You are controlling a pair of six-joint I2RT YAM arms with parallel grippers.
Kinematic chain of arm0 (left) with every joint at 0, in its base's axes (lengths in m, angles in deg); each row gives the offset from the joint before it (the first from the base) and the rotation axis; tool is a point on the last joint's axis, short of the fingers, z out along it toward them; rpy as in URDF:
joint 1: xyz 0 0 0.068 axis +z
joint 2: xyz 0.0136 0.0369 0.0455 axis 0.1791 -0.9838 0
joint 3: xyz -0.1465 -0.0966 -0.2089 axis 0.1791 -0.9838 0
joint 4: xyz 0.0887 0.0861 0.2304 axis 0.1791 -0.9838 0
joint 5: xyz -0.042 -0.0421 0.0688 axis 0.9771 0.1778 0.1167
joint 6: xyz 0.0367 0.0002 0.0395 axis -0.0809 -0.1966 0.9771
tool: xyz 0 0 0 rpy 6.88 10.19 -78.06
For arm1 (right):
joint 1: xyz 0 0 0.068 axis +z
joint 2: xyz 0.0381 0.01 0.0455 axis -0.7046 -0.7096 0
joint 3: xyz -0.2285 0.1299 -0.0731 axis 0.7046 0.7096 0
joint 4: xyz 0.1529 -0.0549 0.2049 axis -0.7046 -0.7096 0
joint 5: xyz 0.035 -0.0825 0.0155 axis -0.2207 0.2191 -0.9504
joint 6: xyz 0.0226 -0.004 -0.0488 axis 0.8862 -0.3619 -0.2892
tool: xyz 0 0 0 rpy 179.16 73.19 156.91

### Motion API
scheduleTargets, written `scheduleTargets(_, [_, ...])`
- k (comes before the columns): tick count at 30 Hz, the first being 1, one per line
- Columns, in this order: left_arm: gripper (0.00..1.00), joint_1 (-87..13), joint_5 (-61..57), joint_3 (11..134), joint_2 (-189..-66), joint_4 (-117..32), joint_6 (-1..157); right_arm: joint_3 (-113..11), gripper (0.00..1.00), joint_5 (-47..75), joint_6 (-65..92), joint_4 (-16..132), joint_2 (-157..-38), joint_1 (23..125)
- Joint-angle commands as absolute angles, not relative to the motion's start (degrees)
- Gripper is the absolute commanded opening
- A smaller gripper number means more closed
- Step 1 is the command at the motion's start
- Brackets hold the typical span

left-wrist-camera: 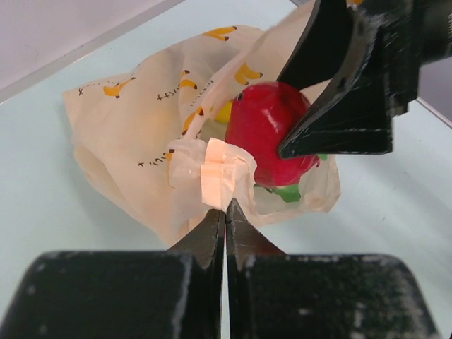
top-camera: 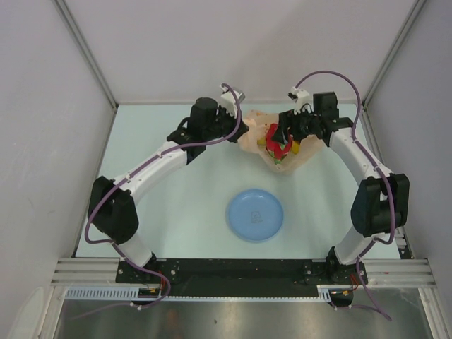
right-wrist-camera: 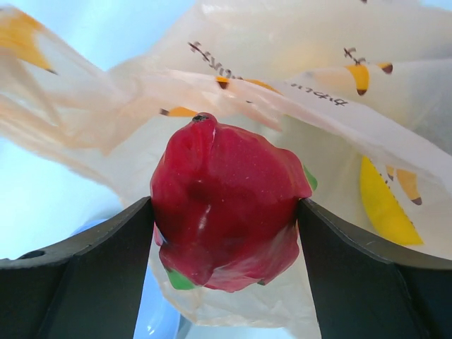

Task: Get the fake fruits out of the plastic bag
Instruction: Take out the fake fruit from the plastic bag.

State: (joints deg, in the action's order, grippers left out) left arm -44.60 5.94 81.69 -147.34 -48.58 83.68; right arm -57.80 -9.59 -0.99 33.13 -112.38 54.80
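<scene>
Plastic bag (left-wrist-camera: 134,134), pinched by the shut left tool (left-wrist-camera: 226,210), holds a yellow fruit (right-wrist-camera: 385,205); right tool (right-wrist-camera: 224,212) clamps the dragon fruit (left-wrist-camera: 268,127).

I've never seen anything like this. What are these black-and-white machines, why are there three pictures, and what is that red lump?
These are two robot arms bolted at the near edge of a table, each ending in a two-finger gripper. The wide picture looks down from above. The other two come from small cameras on the wrists, so the black shapes at the bottom are each arm's own fingers. On the table lie a blue plate and, further back, a thin peach plastic bag printed with bananas. The left gripper is pinched shut on a fold of the bag. The right gripper clamps a red toy dragon fruit amid the bag's folds, one finger on each side. A yellow fruit lies inside the bag.
</scene>
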Motion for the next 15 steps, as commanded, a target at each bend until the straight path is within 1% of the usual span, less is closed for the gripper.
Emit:
scheduleTargets(1, [0.00, -45.0, 6.2, 81.1, -147.5, -47.2, 85.6, -58.7, 0.25, -13.0, -1.3, 38.9, -106.1, 54.9])
scheduleTargets(5, [0.00, -45.0, 5.9, 81.0, -147.4, -47.6, 86.8, -58.8, 0.23, -11.1, -2.7, 43.9, -102.1, 55.1])
scheduleTargets(8, [0.00, -45.1, 5.7, 80.8, -147.4, -47.9, 87.7, -59.5, 0.21, -10.6, -4.5, 44.2, -99.4, 55.3])
scheduleTargets(15, [0.00, -45.1, 5.0, 80.6, -146.4, -48.2, 88.8, -59.5, 0.20, -10.6, -9.9, 35.4, -93.2, 59.1])
